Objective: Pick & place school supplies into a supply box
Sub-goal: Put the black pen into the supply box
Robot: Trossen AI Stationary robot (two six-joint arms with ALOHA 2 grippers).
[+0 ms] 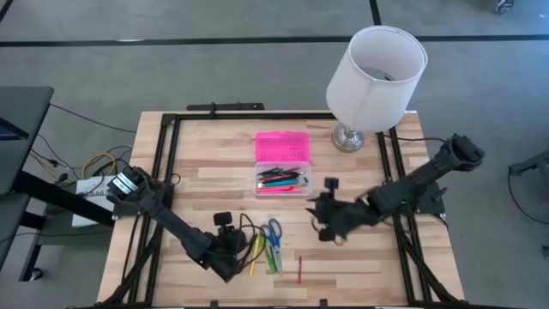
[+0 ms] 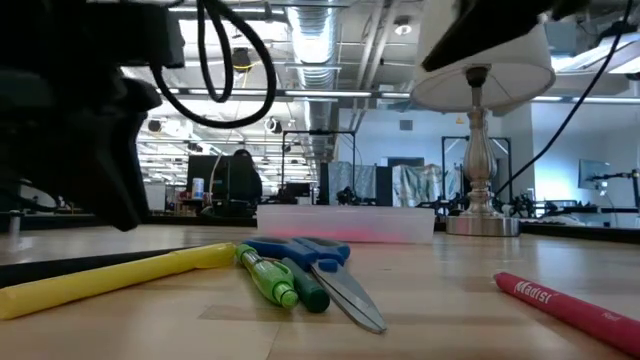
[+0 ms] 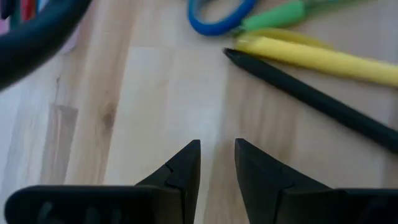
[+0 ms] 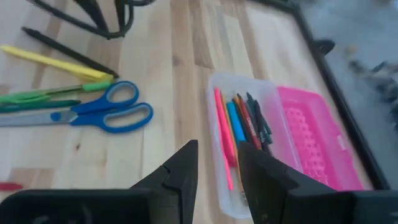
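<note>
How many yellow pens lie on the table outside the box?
1: the yellow pen lies by the left gripper, beside the green pens and scissors. Others may be hidden under the arm.

We count one pencil case (image 1: pixel 282 178) with one pink lid (image 1: pixel 281 146), one lamp (image 1: pixel 374 79), one pair of scissors (image 4: pixel 102 112), one yellow pen (image 3: pixel 317 57), one black pen (image 3: pixel 311 96), two green pens (image 2: pixel 283 278), one red pen (image 2: pixel 570 305). Pens in the case: too bunched to count.

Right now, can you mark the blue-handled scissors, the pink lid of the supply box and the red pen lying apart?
blue-handled scissors (image 4: pixel 118 107): right wrist view, on the blue handle loops.
pink lid (image 1: pixel 282 146): high view, middle of the open lid.
red pen (image 1: pixel 300 268): high view, midway along its barrel.
</note>
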